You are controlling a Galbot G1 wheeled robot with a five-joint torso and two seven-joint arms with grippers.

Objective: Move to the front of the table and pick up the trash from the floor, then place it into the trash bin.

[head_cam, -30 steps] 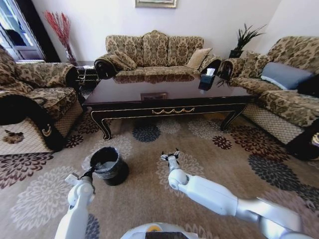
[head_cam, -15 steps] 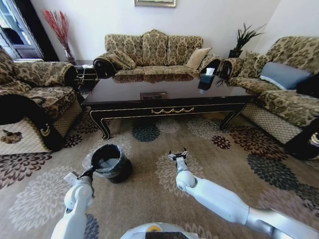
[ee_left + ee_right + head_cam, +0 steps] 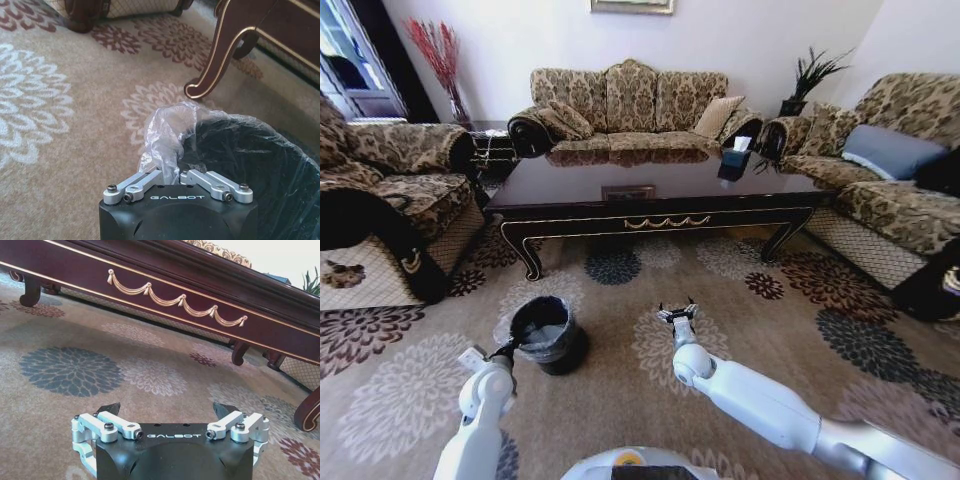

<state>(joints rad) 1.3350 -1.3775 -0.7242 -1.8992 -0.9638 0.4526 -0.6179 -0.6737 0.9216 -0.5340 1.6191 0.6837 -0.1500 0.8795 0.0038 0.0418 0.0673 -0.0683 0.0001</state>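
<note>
Trash bin [image 3: 548,335]: on floor [image 3: 620,400], near-left of counter [image 3: 650,190]. Left gripper [image 3: 508,350] jaws clenched on its clear liner [image 3: 167,127] (near rim). Right gripper [image 3: 677,312]: jaws released, over carpet.

Head view high, facing table [image 3: 650,190]; wrist views low, near floor [image 3: 150,365], sharing table.

Since 1 s ago the left gripper [image 3: 507,350], shut on the bin's clear liner, slid w/ the trash bin [image 3: 546,334] a bit right & lower in the frame, & the right gripper [image 3: 677,313] stayed about still.
</note>
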